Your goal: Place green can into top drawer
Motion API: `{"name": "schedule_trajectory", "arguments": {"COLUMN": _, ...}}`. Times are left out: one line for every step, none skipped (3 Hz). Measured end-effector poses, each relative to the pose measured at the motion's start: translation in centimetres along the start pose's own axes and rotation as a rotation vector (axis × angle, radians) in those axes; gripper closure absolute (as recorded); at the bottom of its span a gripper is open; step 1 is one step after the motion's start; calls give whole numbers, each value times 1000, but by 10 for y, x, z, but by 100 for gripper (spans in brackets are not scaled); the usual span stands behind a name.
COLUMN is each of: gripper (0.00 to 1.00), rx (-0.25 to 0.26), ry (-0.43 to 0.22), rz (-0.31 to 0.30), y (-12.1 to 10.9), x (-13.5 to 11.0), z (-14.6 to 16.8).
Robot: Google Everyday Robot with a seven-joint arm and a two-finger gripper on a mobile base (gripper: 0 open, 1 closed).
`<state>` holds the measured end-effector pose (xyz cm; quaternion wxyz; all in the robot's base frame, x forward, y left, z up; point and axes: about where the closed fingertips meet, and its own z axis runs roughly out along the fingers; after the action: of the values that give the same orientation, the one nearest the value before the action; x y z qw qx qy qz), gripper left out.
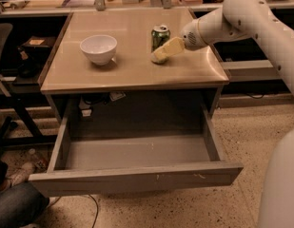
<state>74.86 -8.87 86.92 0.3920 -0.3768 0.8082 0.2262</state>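
The green can stands upright on the beige tabletop, right of centre. My gripper reaches in from the right on the white arm and sits at the can's lower right side, overlapping its base. The top drawer is pulled out wide below the tabletop, its grey inside bare. Its scuffed front panel faces me.
A white bowl stands on the tabletop left of the can. Cluttered shelves and a desk line the back. A dark chair frame is at the left and a person's leg at the lower left. Cables hang under the tabletop.
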Motion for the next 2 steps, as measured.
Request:
{"name": "schedule_trajectory", "arguments": {"gripper": 0, "rx": -16, "ry": 0, "rz": 4, "y": -5, "x": -5, "z": 16}}
{"name": "schedule_trajectory", "arguments": {"gripper": 0, "rx": -26, "ry": -4, "rz": 5, "y": -8, "x": -11, "z": 30}}
